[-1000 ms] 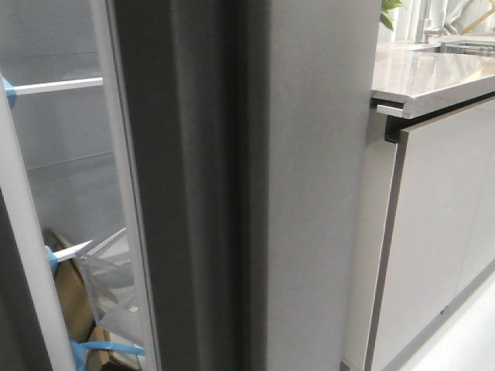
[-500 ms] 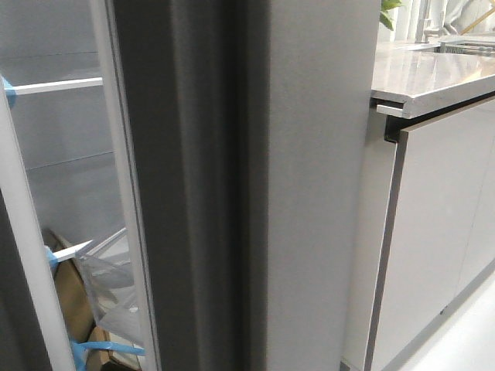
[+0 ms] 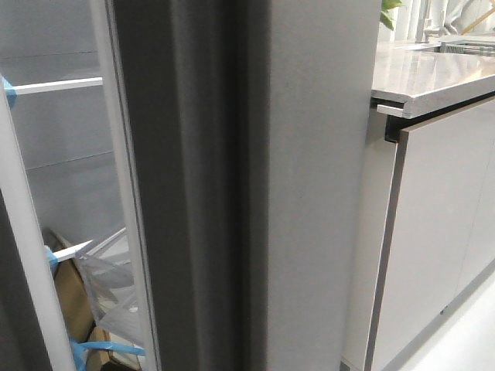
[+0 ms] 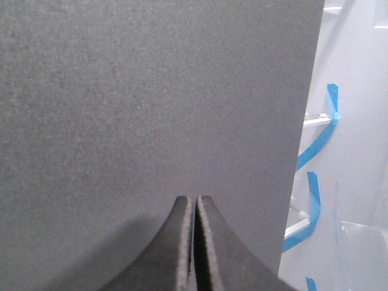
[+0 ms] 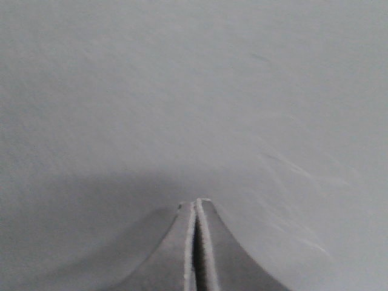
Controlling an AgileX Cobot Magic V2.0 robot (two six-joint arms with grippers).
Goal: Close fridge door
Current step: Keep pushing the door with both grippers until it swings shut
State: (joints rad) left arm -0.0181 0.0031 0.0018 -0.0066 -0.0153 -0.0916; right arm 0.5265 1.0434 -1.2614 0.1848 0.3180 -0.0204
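The fridge door (image 3: 201, 193) is a tall matte dark-grey panel filling the middle of the front view, with a white strip (image 3: 124, 193) along its left edge. To its left a gap shows the fridge interior (image 3: 69, 170). Neither gripper shows in the front view. In the left wrist view my left gripper (image 4: 195, 200) is shut and empty, its tips against the dark-grey panel (image 4: 151, 91) near its edge. In the right wrist view my right gripper (image 5: 195, 203) is shut and empty, its tips against a plain paler grey surface (image 5: 194, 91) that fills the view.
Inside the gap are white shelves with blue tape (image 3: 54, 85), a clear bin (image 3: 108, 270) and cardboard (image 3: 73, 301). Another white strip (image 3: 31, 255) slants at the far left. Pale glossy cabinet fronts (image 3: 441, 216) under a countertop (image 3: 433, 77) stand on the right.
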